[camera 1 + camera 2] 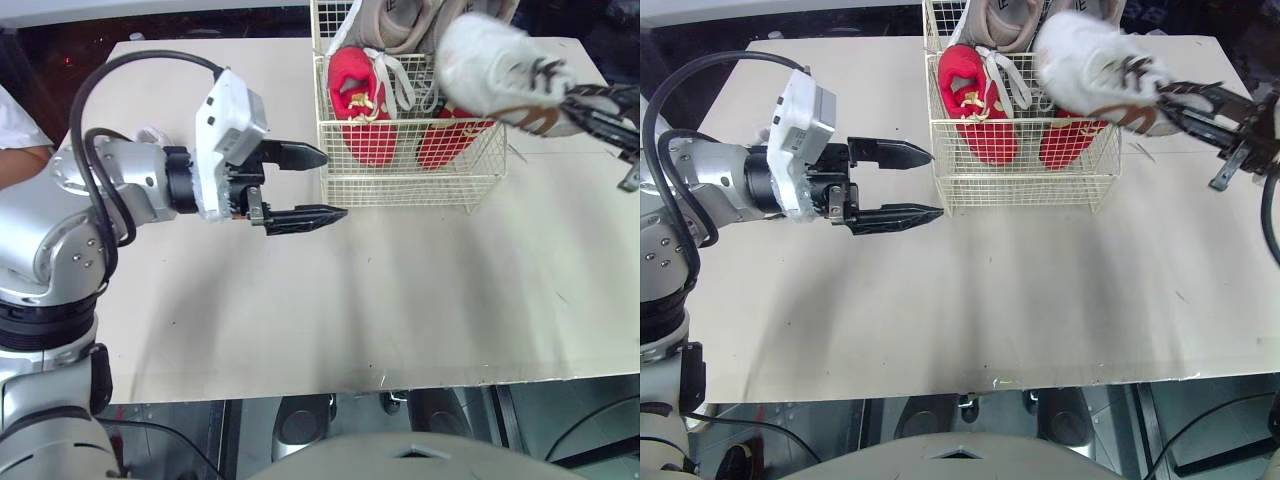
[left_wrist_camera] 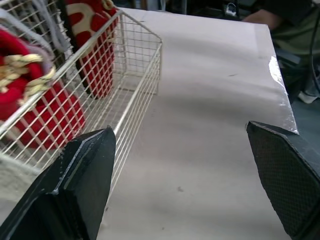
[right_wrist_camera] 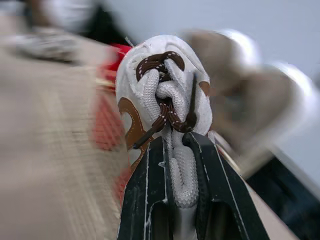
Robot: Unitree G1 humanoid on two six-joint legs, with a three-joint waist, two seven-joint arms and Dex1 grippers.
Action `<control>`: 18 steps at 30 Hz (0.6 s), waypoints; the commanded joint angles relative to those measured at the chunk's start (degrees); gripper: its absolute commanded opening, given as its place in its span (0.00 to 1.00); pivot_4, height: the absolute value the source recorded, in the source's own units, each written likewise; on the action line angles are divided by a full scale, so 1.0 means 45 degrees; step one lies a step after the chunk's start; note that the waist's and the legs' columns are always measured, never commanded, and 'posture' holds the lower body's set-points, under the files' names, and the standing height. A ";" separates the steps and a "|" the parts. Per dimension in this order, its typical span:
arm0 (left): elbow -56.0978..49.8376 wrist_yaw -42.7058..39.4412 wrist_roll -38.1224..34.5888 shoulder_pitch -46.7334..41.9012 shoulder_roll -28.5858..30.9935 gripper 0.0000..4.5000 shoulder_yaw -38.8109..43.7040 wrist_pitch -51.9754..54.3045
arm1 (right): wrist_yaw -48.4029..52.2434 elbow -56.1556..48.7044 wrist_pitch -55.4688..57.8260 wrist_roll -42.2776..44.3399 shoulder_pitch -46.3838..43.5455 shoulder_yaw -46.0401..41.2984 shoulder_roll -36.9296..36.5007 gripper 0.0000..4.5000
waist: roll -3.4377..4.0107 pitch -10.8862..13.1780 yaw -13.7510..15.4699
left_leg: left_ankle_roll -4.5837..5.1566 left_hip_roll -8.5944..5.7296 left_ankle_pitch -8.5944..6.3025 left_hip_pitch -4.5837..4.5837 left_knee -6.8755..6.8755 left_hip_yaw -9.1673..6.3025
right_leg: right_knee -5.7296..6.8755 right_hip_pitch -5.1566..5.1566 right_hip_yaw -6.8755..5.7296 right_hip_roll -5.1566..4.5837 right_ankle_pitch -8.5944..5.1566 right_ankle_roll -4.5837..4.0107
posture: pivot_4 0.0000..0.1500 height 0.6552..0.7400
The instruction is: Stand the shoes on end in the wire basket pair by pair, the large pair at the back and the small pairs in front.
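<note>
A wire basket stands at the table's far middle. Two red shoes stand on end in its middle row, with a larger beige pair behind them. My right gripper is shut on a white shoe with brown laces, holding it in the air above the basket's right side. The same white shoe fills the space between the fingers in the right wrist view. My left gripper hangs open just left of the basket, nothing between its fingers.
The beige table stretches wide in front of the basket. A person's sleeve and arm rest at the left edge. The table's front edge lies close to me.
</note>
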 commanded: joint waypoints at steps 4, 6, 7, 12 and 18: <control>0.0219 -0.0710 -0.0207 -0.0144 0.0170 1.00 0.0664 -0.0391 | 0.3229 0.0379 -0.6378 -0.2386 -0.1912 0.2104 -0.0375 0.00 | -0.0001 0.0003 -0.0006 | 0.0001 0.0003 0.0000 0.0000 -0.0002 -0.0003 | -0.0007 -0.0001 -0.0005 0.0005 -0.0006 0.0009 | 1.00 0.36; 0.0247 -0.0787 -0.0093 -0.0301 -0.0139 1.00 0.0328 -0.0545 | 0.3721 0.1035 -0.8079 -0.3061 -0.2770 0.3077 -0.0029 0.00 | -0.0003 0.0004 -0.0013 | 0.0000 0.0004 0.0000 0.0000 -0.0001 -0.0005 | -0.0007 0.0000 -0.0005 0.0005 -0.0006 0.0010 | 1.00 0.36; 0.0285 -0.0798 -0.0026 -0.0405 -0.0313 1.00 0.0137 -0.0577 | 0.3824 0.1368 -0.8874 -0.3464 -0.3177 0.3516 0.0170 0.00 | -0.0003 0.0003 -0.0015 | 0.0000 0.0004 0.0001 0.0000 0.0000 -0.0003 | -0.0007 -0.0001 -0.0004 0.0004 -0.0006 0.0009 | 1.00 0.36; 0.0687 -0.0883 0.0812 -0.0937 -0.0781 1.00 -0.1108 -0.0595 | 0.3873 0.2739 -1.1681 -0.4217 -0.4759 0.5039 0.1177 0.00 | -0.0004 0.0006 0.0003 | -0.0001 0.0002 0.0002 -0.0007 0.0014 -0.0006 | 0.0006 -0.0002 -0.0010 0.0004 0.0014 -0.0025 | 1.00 0.36; 0.1273 -0.1513 0.2354 -0.1196 -0.0834 1.00 -0.2843 -0.0842 | 0.3353 0.3159 -1.2882 -0.4324 -0.6142 0.6069 0.1880 0.00 | -0.0003 0.0008 -0.0007 | -0.0002 0.0002 0.0002 -0.0013 0.0013 -0.0011 | 0.0003 -0.0003 -0.0018 0.0005 0.0024 -0.0042 | 1.00 0.36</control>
